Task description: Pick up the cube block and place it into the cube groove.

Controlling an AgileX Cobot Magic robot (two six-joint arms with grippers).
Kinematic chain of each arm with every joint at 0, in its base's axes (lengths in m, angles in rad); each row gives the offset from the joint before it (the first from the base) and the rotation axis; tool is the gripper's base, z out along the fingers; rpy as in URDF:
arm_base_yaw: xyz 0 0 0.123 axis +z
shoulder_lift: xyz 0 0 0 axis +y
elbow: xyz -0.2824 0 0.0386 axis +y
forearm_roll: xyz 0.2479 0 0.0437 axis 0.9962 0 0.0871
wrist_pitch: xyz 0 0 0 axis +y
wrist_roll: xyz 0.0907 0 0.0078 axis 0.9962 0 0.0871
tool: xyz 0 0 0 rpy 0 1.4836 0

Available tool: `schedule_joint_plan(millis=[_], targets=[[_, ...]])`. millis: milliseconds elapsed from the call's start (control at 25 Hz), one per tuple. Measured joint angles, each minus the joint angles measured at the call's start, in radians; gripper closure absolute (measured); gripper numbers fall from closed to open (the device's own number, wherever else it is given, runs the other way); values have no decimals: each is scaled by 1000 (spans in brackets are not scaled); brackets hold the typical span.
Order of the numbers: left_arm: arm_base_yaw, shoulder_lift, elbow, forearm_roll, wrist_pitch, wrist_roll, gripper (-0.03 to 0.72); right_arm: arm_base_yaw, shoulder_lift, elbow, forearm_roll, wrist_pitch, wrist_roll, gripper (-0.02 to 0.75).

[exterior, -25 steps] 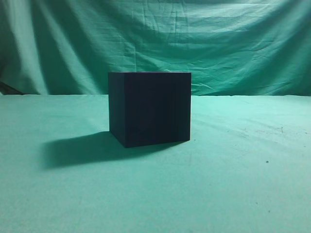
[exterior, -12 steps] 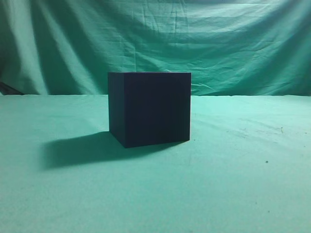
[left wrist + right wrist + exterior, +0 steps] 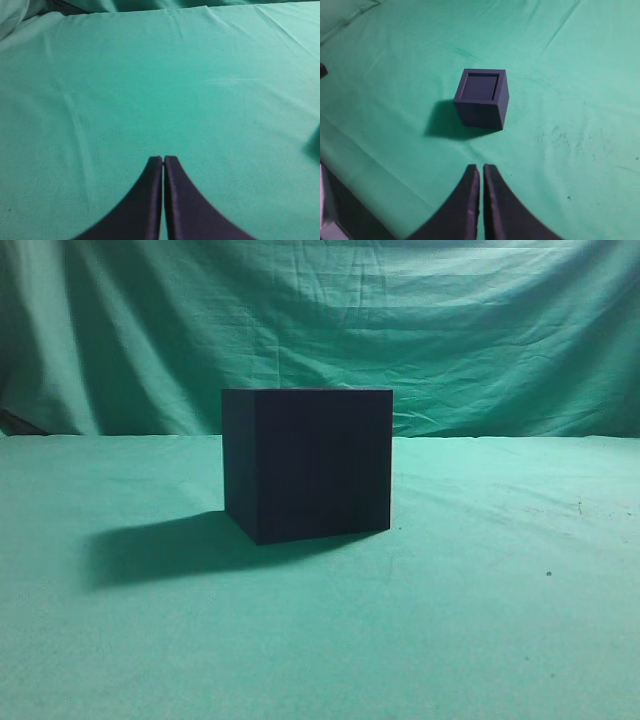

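Note:
The cube groove (image 3: 308, 465) is a large near-black box standing mid-table. In the right wrist view the cube groove (image 3: 481, 111) shows a square opening in its top. A flat dark purple square (image 3: 480, 87) fills that opening just below the rim; it looks like the cube block's top face. No cube block lies on the cloth in any view. My right gripper (image 3: 481, 167) is shut and empty, well short of the box and above the cloth. My left gripper (image 3: 163, 158) is shut and empty over bare cloth. Neither gripper shows in the exterior view.
Green cloth (image 3: 480, 620) covers the table and hangs as a backdrop (image 3: 450, 330). The box casts a shadow to its left (image 3: 160, 550). The table's edge and dark floor show at the lower left of the right wrist view (image 3: 350, 215). A blurred dark patch sits at the left wrist view's right edge (image 3: 316, 145).

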Motion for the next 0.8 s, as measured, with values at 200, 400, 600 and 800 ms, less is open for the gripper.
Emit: schedule_joint_plan(millis=[200,400,600,800], targets=[[0,0,0,0,0,0,688,0,-4,0,-3,-8,-149,738],[0,0,0,0,0,0,688,-32,-22,13,-9,-35,-190,738],[0,0,0,0,0,0,688,-255,-142,186,-13,-246,-196,738],[0,0,0,0,0,0,688,-460,-265,411,-18,-477,-197,738]])
